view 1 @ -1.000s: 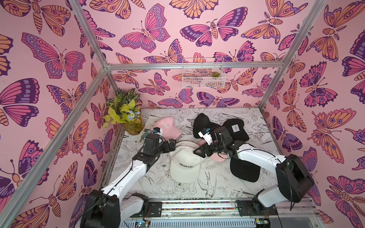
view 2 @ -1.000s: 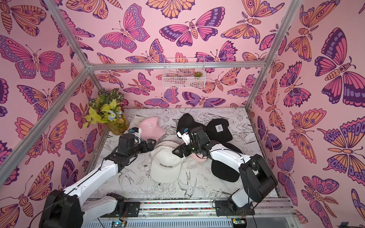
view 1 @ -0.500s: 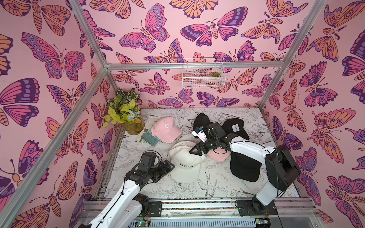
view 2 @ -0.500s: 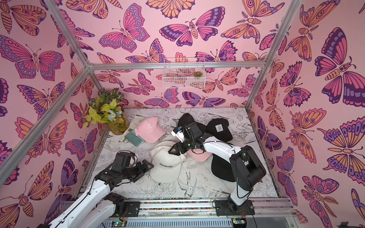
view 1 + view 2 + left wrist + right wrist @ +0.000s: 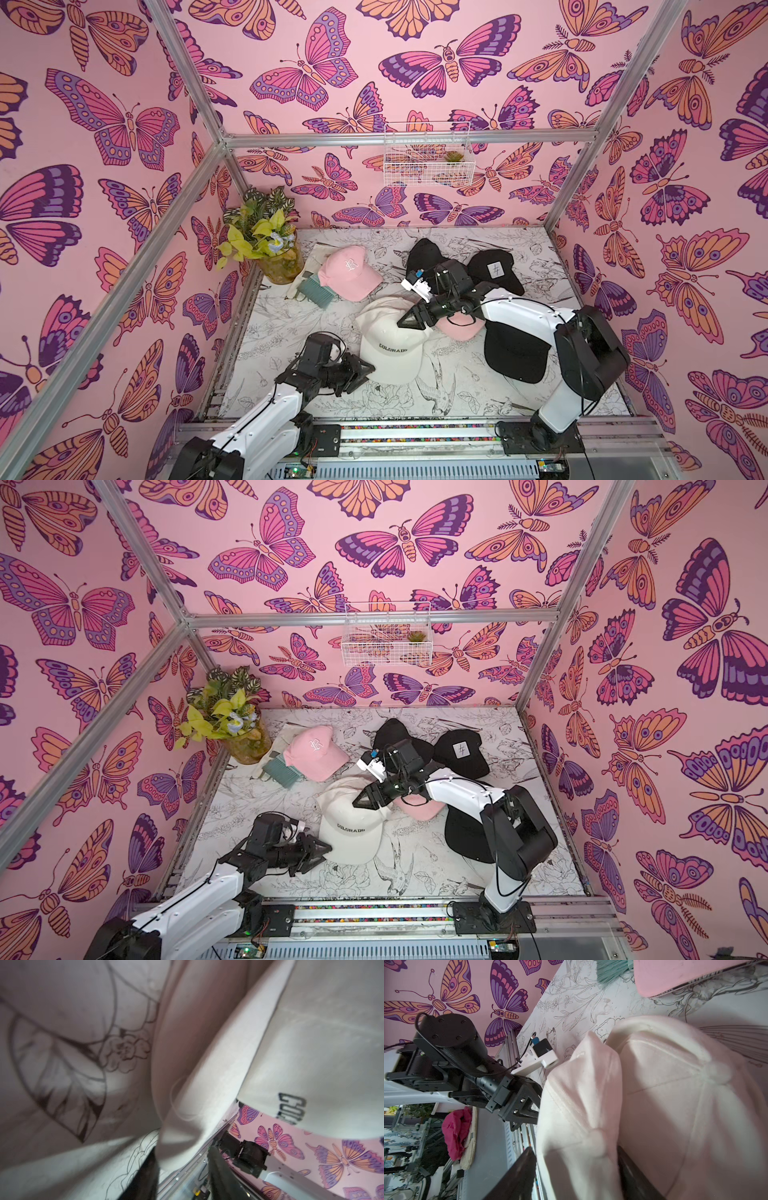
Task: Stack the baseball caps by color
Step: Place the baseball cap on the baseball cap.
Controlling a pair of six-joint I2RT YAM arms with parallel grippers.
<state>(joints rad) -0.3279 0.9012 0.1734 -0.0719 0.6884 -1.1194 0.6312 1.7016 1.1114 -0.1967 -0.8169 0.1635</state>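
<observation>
Change: left arm gone from pink cap (image 5: 349,272) at 11 o'clock on desk (image 5: 457,390). That cap lies released there, beside teal brush (image 5: 318,291). Left end effector (image 5: 365,371) now at 8 o'clock edge of white cap (image 5: 388,353), jaws narrowed from wide, closing on brim per wrist view. Right end effector (image 5: 405,323) stays at cap's 1 o'clock, tightening, grasping bunched crown fabric. White cap sits near desk centre, toward 6 o'clock. Likely meaning: two-handed lift of white cap next. Black caps (image 5: 494,270) untouched.
</observation>
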